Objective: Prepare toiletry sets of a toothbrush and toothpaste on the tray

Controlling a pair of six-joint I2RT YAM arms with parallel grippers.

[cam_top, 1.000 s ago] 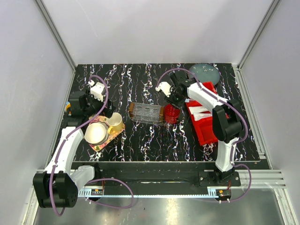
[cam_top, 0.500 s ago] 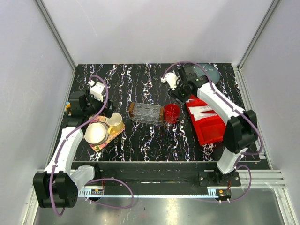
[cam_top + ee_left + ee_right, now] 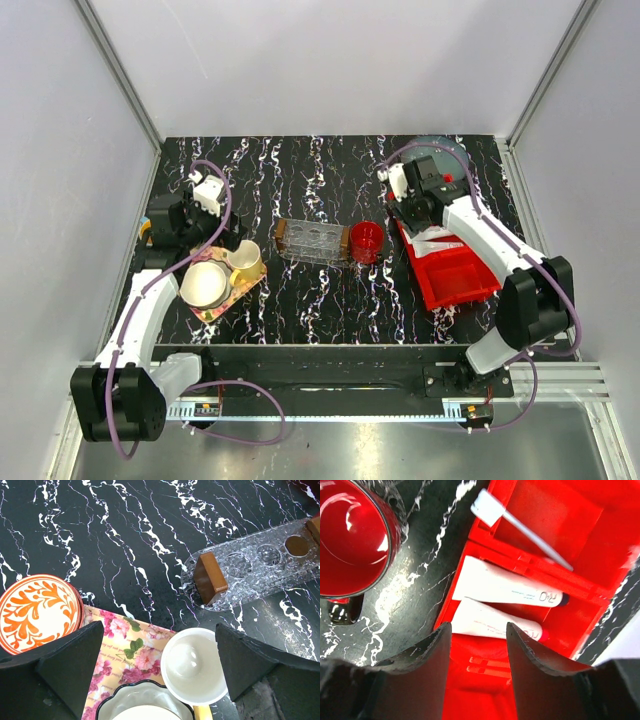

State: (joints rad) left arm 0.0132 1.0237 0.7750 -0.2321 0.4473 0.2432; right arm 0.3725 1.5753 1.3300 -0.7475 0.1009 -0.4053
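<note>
The clear tray (image 3: 313, 242) with brown end handles lies mid-table; the left wrist view shows it as the tray (image 3: 250, 567) with nothing in it. Two white toothpaste tubes (image 3: 505, 587) lie side by side in the middle compartment of the red bin (image 3: 462, 283). The pale toothbrush (image 3: 520, 525) lies in the compartment beyond them, its head over the bin's rim. My right gripper (image 3: 477, 630) hovers open just above the nearer tube, holding nothing; from above, the right gripper (image 3: 412, 215) is over the bin's far end. My left gripper (image 3: 159, 630) hangs wide open over a white cup (image 3: 195, 665).
A red cup (image 3: 367, 241) stands against the clear tray's right end. A flowery tray (image 3: 120, 650) holds the white cup and a bowl (image 3: 145, 707). An orange-patterned plate (image 3: 37, 610) lies at the far left. A grey plate (image 3: 447, 150) sits at the back right.
My right arm has swung right, from beside the red cup to over the red bin, and its jaws have widened. The left arm has not moved.
</note>
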